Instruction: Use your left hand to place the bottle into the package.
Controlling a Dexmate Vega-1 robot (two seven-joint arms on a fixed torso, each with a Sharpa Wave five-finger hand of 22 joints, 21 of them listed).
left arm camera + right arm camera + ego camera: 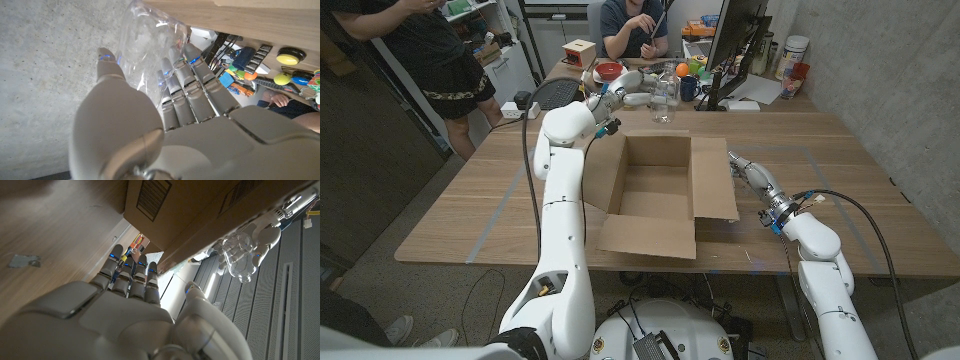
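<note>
My left hand (pixel 618 98) grips a clear plastic bottle (pixel 665 100) and holds it upright beyond the far wall of the open cardboard box (pixel 655 190). In the left wrist view the fingers (pixel 192 75) wrap round the bottle (pixel 145 45). The box stands in the middle of the wooden table (pixel 470 215) with its flaps spread outward. My right hand (pixel 752 172) is open beside the box's right flap, fingers stretched out. The right wrist view looks past my right hand (pixel 130 305) along the box (pixel 200 215) to the bottle (pixel 240 255) in my left hand (pixel 265 235).
Behind the table's far edge are a monitor (pixel 735 40), a red bowl (pixel 608 71), a keyboard (pixel 558 93), cups and small clutter. One person sits (pixel 635 25) and another stands (pixel 430 50) there. A black cable (pixel 865 215) runs by my right arm.
</note>
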